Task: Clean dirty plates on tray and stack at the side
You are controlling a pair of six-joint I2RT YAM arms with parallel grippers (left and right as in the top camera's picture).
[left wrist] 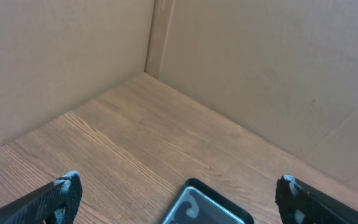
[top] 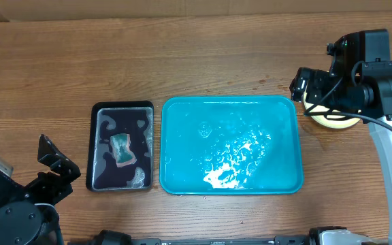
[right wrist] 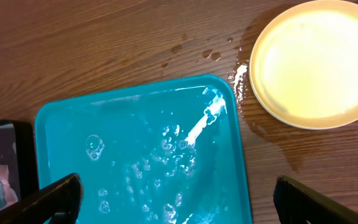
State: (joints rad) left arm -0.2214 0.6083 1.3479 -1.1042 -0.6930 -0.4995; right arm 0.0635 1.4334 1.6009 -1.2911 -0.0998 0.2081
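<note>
The turquoise tray [top: 288,139] lies mid-table, wet and bubbly, with no plate on it; it also shows in the right wrist view [right wrist: 61,118]. A yellow-green rimmed plate [right wrist: 316,62] sits on the wood right of the tray, mostly hidden under my right arm in the overhead view [top: 335,122]. I cannot tell if other plates lie under it. My right gripper [right wrist: 176,199] is open and empty, above the tray's right part. My left gripper [left wrist: 179,199] is open and empty at the table's front left, left of the black tray.
A black tray [top: 98,178] with grey water and a teal-white sponge [top: 122,150] lies left of the turquoise tray; its corner shows in the left wrist view [left wrist: 207,202]. Water is spilled on the wood [right wrist: 272,134] near the plate. Cardboard walls [left wrist: 260,74] stand behind the table.
</note>
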